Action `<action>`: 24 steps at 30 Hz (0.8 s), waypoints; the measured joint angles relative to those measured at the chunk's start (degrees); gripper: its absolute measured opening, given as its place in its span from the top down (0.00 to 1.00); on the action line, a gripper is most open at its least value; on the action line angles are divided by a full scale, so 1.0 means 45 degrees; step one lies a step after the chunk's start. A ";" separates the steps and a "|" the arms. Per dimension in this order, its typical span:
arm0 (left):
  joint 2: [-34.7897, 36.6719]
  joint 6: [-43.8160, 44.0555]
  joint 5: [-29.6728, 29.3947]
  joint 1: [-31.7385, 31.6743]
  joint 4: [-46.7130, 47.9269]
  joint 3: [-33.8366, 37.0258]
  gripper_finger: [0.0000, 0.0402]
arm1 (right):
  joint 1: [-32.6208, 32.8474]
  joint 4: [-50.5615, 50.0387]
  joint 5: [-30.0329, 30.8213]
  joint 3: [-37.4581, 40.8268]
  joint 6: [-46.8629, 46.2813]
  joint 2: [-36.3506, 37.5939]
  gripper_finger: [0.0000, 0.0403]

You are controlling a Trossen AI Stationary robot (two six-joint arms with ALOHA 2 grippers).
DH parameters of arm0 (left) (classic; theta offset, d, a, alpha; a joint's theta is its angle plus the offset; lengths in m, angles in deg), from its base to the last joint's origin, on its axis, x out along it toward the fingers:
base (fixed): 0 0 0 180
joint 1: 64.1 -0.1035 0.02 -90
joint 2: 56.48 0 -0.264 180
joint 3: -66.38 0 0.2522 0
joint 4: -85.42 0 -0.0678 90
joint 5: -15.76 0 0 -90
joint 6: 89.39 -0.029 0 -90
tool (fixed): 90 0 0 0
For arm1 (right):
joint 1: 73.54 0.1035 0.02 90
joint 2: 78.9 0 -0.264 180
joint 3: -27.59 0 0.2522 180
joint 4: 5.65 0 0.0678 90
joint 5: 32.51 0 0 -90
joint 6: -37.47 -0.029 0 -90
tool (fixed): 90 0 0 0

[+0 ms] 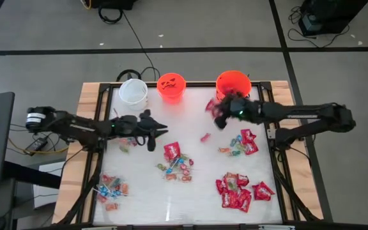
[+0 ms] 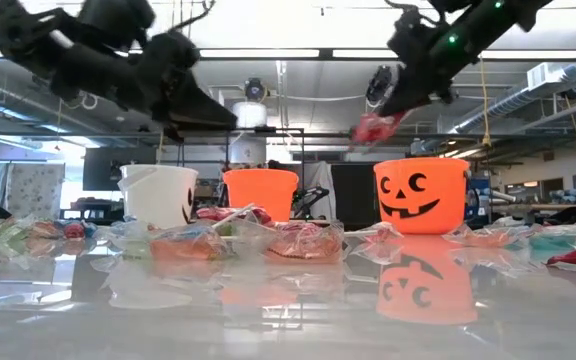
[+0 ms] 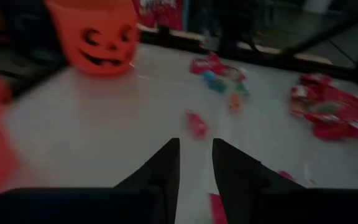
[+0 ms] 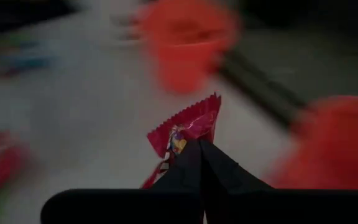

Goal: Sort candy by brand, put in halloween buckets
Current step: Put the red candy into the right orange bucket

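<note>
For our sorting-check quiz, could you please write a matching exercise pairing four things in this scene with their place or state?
Things:
1. white bucket
2. large orange bucket
3. left gripper
4. right gripper

Places or states:
A. shut on a red packet
B. open, holding nothing
C. leftmost in the bucket row, high view
D. rightmost in the bucket row, high view

Pairs: 1-C, 2-D, 3-B, 4-A

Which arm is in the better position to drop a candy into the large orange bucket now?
Right. The right gripper is shut on a red packet beside the large orange bucket; the left gripper holds nothing.
</note>
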 joint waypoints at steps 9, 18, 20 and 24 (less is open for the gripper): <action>0.2688 0.1457 -0.2126 -0.0710 0.2241 0.1317 0.75 | -0.3702 -0.1337 0.2308 0.0000 0.0318 -0.0006 0.95; 0.2423 0.3297 -0.2632 -0.1622 0.7913 0.0372 0.73 | -0.4651 -0.0919 0.2465 0.0000 0.1581 -0.0252 0.67; 0.2432 0.3337 -0.2632 -0.1674 0.8084 0.0302 0.71 | -0.4350 -0.0745 0.2314 0.0000 0.1674 0.0110 0.62; 0.2474 0.2563 -0.2092 -0.1674 0.7943 0.0307 0.68 | -0.3343 -0.0505 0.1615 -0.0005 0.1666 0.0638 0.59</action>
